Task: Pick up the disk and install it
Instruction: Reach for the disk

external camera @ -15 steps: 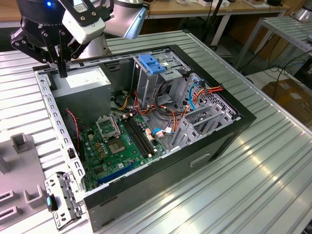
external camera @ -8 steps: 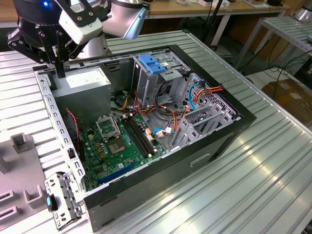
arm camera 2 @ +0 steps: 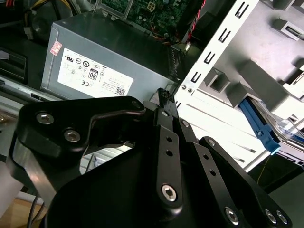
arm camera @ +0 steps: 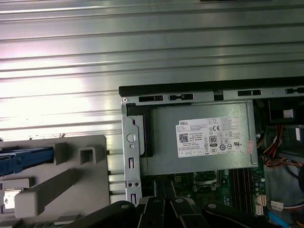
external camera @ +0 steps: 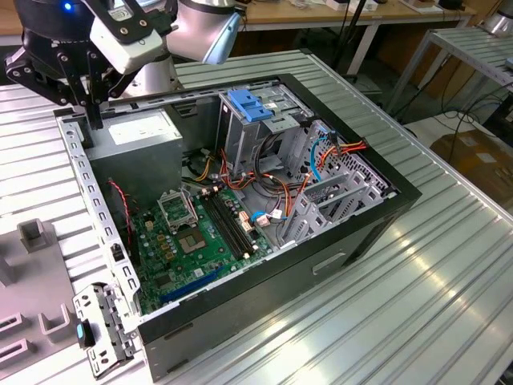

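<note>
A ribbed aluminium table [external camera: 417, 265] carries the work. Behind it stand wooden workbenches [external camera: 321, 18], and on the exterior view's right there is a second metal table [external camera: 473, 48] with a cardboard box [external camera: 481, 152] on the floor below.

An open computer case [external camera: 337, 257] lies on its side on the table. Inside it, a green motherboard [external camera: 200, 233] covers the floor. A grey power-supply box [external camera: 140, 132] with a white label fills the rear corner. A tall metal drive cage [external camera: 240, 140] stands near the middle with a blue plastic bracket [external camera: 252, 108] on top. Orange and red cables [external camera: 345, 148] run past the cage toward the front bays.

Beside the case, on the exterior view's left, sits a grey plastic fixture [external camera: 36, 233] with raised blocks. The disk [arm camera: 21, 160] lies in this fixture, outside the case. In both wrist views it sits at the picture's edge, so its light blue rail [arm camera 2: 260, 127] is the part that shows best.

The black gripper [external camera: 90, 108] hangs over the rear corner of the case, above the wall next to the power-supply box and apart from the disk. Its jaws are closed.
</note>
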You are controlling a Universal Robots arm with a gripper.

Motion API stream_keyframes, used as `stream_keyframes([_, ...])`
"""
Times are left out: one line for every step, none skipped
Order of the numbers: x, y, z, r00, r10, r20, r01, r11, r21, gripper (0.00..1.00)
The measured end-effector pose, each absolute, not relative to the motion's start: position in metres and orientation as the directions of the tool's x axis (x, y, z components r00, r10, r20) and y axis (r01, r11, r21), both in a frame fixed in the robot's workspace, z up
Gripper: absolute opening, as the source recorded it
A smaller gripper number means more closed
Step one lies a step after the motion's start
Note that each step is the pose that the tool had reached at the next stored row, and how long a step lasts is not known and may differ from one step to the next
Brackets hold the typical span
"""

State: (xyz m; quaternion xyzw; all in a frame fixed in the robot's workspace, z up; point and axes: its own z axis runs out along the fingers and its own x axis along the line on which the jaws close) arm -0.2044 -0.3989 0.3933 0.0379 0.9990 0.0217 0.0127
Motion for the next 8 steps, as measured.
stream_keyframes([-0.2051,-0.3989,0.3933,-0.997,0.076,-0.024,0.075,0.996,0.044,0.11])
stream_keyframes([-0.2056,-0.3989,0.3933,-0.997,0.076,-0.024,0.075,0.996,0.044,0.11])
stream_keyframes([-0.2064,-0.3989,0.3933,-0.997,0.076,-0.024,0.075,0.996,0.044,0.11])
stream_keyframes([-0.2069,-0.3989,0.3933,-0.997,0.076,-0.024,0.075,0.996,0.044,0.11])
stream_keyframes([-0.2075,-0.3989,0.3933,-0.997,0.076,-0.024,0.075,0.996,0.044,0.11])
stream_keyframes([-0.2081,-0.3989,0.3933,-0.997,0.076,-0.024,0.075,0.996,0.044,0.11])
stream_keyframes([-0.2087,-0.3989,0.3933,-0.997,0.076,-0.024,0.075,0.996,0.044,0.11])
stream_keyframes([-0.2093,-0.3989,0.3933,-0.997,0.076,-0.024,0.075,0.996,0.044,0.11])
